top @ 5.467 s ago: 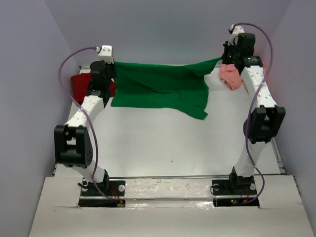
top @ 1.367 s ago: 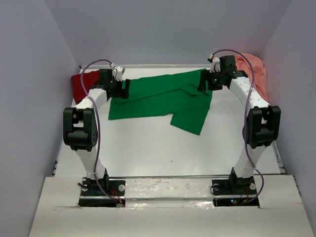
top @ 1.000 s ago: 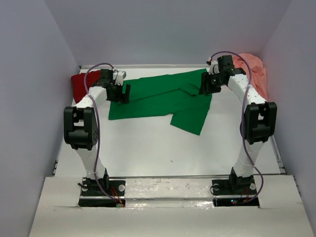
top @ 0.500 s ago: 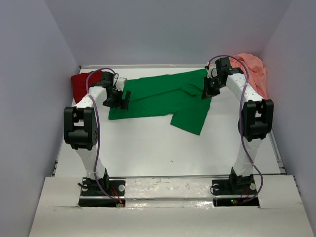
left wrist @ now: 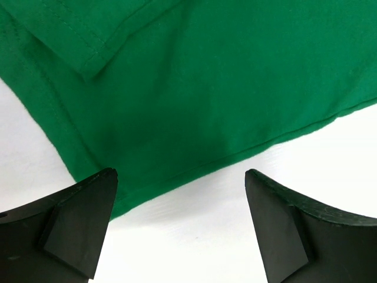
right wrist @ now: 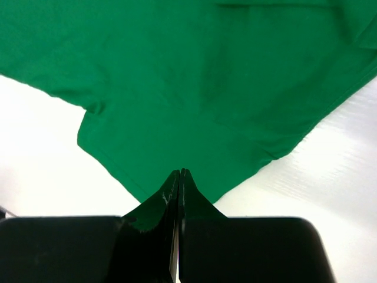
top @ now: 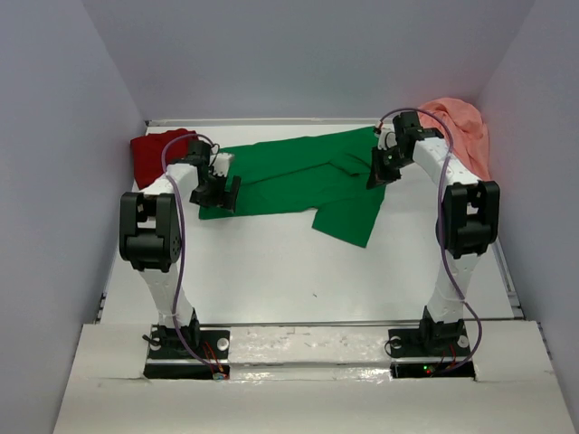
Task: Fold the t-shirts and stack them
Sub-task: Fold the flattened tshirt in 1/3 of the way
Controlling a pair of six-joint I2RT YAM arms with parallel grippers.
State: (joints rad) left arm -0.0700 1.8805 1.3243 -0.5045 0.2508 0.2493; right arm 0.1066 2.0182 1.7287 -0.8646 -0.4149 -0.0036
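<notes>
You seem to be laying out the green shirt, which is spread far centre. The left claw hangs apart over its left corner. The right claw is together at its right edge, and I can't tell if it has cloth. Next, likely pinch the left corner.

A white table fills the middle of the overhead view, its top smooth and slightly glossy. 3 plain pale lilac-grey walls enclose it at the back, left and right. A thin metal strip runs along the table's near edge. Just in front of that strip lies a flat off-white board, its corners angled outward. 1 tiny dark speck sits on the table, between the strip and the table's middle. Both wrist views show the same white surface.
</notes>
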